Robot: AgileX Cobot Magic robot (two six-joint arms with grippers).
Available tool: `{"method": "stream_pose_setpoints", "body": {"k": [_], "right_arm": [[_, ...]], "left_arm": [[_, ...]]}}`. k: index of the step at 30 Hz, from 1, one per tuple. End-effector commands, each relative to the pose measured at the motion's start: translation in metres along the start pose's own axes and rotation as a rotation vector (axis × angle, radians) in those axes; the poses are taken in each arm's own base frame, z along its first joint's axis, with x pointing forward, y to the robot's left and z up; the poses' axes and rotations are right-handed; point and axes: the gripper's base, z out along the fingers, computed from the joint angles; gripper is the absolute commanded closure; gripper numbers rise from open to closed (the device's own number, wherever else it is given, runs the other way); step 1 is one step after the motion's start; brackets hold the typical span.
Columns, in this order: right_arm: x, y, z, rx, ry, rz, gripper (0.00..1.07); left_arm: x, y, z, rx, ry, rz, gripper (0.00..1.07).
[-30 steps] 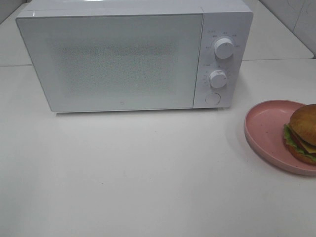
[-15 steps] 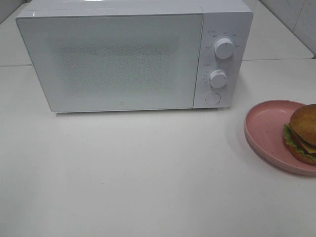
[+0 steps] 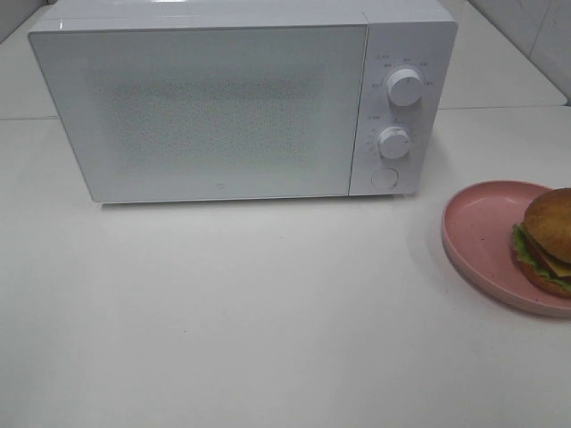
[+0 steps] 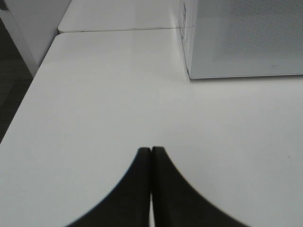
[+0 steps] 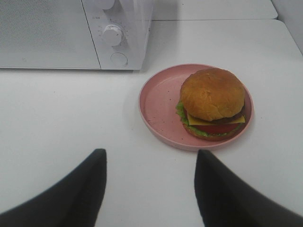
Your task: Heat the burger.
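**A:** What sat nearest the cameras?

**B:** The two grippers, each seen only from its own wrist view. The right gripper had its dark fingers spread wide with nothing between them, hanging above bare white table. The left gripper had its fingertips pressed together, holding nothing, parked off to the left side of the table.

**A:** And the burger?

**B:** Just beyond the right gripper, the burger rested on a pink speckled plate, pushed toward one side of it. From the high camera the plate lay at the table's right edge, partly cut off. The wide fingers faced it, likely readied for a grasp on the plate or bun.

**A:** Farther back?

**B:** A white microwave, its door shut, stood behind and left of the plate. Two dials and a round button lined its right panel. Judging from that, the door needed opening first.
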Motion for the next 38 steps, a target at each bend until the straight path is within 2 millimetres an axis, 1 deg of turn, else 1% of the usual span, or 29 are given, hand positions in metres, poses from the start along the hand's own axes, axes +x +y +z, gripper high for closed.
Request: {"method": "stream_pose_setpoints", "body": {"k": [1,38], "right_arm": [[0.0010,-0.0001,-0.0031,0.006,-0.036,-0.001,0.52],[0.0009,-0.0001,-0.0030,0.006,-0.035,-0.001,0.52]], "left_arm": [[0.0015,-0.0005,-0.0028,0.000,-0.032,0.000,1.07],[0.0015,-0.0004,-0.0028,0.005,-0.032,0.002,1.07]]}}
